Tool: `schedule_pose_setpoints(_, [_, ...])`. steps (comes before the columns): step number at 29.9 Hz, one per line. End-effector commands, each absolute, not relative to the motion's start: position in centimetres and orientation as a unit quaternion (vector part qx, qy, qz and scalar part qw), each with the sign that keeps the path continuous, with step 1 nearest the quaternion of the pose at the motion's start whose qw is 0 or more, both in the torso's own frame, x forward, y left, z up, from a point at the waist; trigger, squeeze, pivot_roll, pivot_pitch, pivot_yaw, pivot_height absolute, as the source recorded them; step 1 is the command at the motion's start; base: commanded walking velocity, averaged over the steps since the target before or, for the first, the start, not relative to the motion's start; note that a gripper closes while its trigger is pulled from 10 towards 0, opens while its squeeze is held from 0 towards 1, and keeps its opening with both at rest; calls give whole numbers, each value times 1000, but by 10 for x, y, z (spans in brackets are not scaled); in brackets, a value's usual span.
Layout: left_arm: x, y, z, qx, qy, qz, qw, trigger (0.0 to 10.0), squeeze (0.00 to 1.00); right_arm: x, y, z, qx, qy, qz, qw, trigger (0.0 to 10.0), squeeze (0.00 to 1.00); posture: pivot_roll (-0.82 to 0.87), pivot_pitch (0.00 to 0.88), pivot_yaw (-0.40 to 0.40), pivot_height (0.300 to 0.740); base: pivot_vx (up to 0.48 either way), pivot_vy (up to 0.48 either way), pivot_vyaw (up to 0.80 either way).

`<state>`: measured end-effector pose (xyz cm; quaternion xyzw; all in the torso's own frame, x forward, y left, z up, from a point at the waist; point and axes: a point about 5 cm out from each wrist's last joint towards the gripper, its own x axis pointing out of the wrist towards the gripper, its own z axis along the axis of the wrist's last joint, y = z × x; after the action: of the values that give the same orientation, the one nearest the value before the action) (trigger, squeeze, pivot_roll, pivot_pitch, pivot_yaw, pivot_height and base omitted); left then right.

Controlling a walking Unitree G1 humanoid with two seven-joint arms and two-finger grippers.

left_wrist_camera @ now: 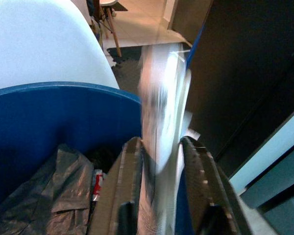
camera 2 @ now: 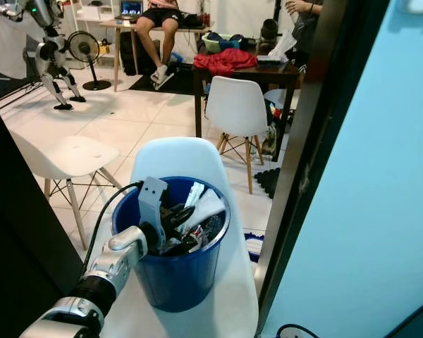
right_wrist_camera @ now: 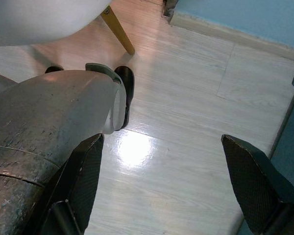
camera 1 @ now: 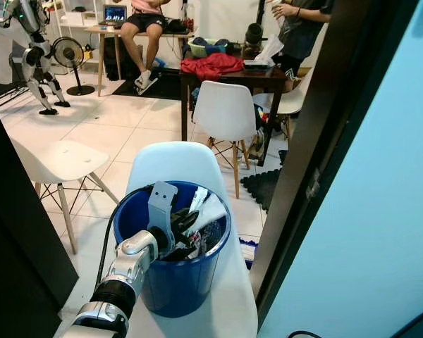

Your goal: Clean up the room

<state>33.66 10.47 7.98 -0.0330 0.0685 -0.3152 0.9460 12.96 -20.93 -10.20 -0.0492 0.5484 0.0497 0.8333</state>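
Observation:
A blue bucket point(camera 1: 176, 282) stands on the seat of a white chair point(camera 1: 169, 158) right in front of me. It holds trash, among it a grey plastic bag point(left_wrist_camera: 49, 196) and a small red-and-white wrapper. My left gripper point(camera 1: 187, 227) reaches into the bucket from its near left rim. In the left wrist view, that left gripper point(left_wrist_camera: 159, 144) is shut on a white piece of paper point(left_wrist_camera: 164, 98), which sticks up above the rim. My right gripper point(right_wrist_camera: 169, 181) hangs open above a pale wood floor, holding nothing.
A dark door frame point(camera 1: 324, 141) and a light blue wall close off the right. A black panel stands at my left. Beyond are three more white chairs point(camera 1: 225, 109) point(camera 1: 63, 158), a dark table with a red cloth point(camera 1: 211, 65), a fan point(camera 1: 68, 53), another robot and two people.

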Motion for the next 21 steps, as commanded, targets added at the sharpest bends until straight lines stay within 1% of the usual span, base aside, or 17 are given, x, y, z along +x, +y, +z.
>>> schedule_pose_setpoints(1, [337,101,79,-22,70,-318,945,10000,1000,129,-208,-103,-48,552,51,831,10000,0,-43,0,-36,735,0,0,0])
schedule_pose_setpoints(2, [338,102,79,-7,68,-307,949,10000,1000,128,-208,-103,-47,552,50,831,10000,0,-42,0,-36,735,0,0,0])
schedule_pose_setpoints(5, [339,103,78,5,68,-292,954,10000,1000,128,-209,-103,-46,552,49,831,10000,0,-42,0,-36,735,0,0,0])
schedule_pose_setpoints(6, [340,108,78,18,66,-269,961,10000,1000,127,-209,-103,-46,552,50,831,10000,0,-39,0,-39,735,0,0,0])
schedule_pose_setpoints(7, [340,108,78,18,66,-269,961,10000,1000,127,-209,-103,-46,552,50,831,10000,0,-39,0,-39,735,0,0,0])
schedule_pose_setpoints(9, [342,117,78,29,64,-233,970,10000,1000,127,-208,-103,-46,552,52,831,10000,0,-36,0,-42,735,0,0,0])
schedule_pose_setpoints(10, [342,117,78,29,64,-233,970,10000,1000,127,-208,-103,-46,552,52,831,10000,0,-36,0,-42,735,0,0,0])
schedule_pose_setpoints(12, [343,126,79,26,61,-190,980,10000,1000,129,-205,-103,-45,550,56,832,10000,0,-33,0,-45,735,0,0,0])
schedule_pose_setpoints(18, [343,128,80,22,53,-174,983,10000,1000,133,-201,-102,-46,547,59,833,10000,0,-31,0,-47,735,0,0,0])
schedule_pose_setpoints(19, [342,126,80,19,53,-175,983,10000,0,135,-199,-102,-46,547,60,834,10000,0,-33,0,-47,735,0,0,0])
schedule_pose_setpoints(21, [340,121,78,9,57,-180,982,10000,0,138,-197,-102,-46,545,60,835,10000,0,-35,0,-45,735,-345,0,0])
